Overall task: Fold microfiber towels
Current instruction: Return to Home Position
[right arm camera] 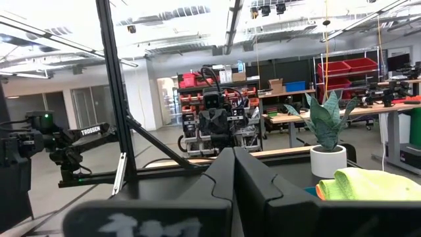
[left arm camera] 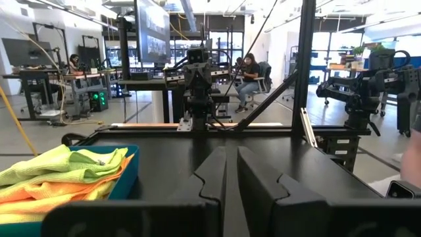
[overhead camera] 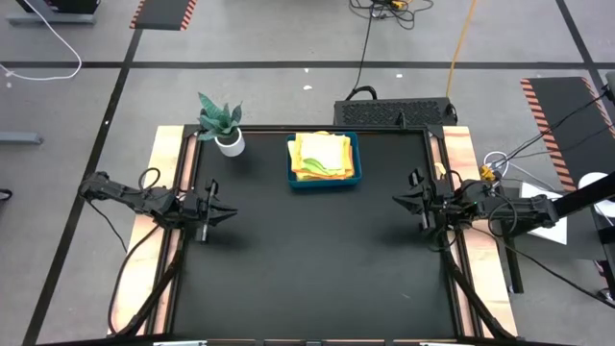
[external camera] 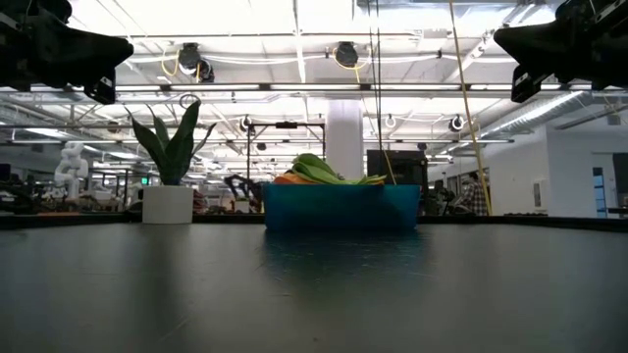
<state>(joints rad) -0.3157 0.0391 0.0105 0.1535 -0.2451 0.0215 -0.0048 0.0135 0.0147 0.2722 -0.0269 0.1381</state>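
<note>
Several microfiber towels (overhead camera: 323, 156), yellow, orange and lime green, lie piled in a blue tray (overhead camera: 294, 179) at the table's far middle. They also show in the low view (external camera: 319, 171), the left wrist view (left arm camera: 62, 174) and the right wrist view (right arm camera: 368, 183). My left gripper (overhead camera: 229, 214) hovers shut at the table's left side, empty. My right gripper (overhead camera: 398, 199) hovers shut at the table's right side, empty. Both are well apart from the tray.
A potted plant in a white pot (overhead camera: 227, 131) stands to the left of the tray near the far edge. The black table top (overhead camera: 317, 259) lies bare between the arms and toward the near edge. People sit at desks in the room behind (left arm camera: 250, 72).
</note>
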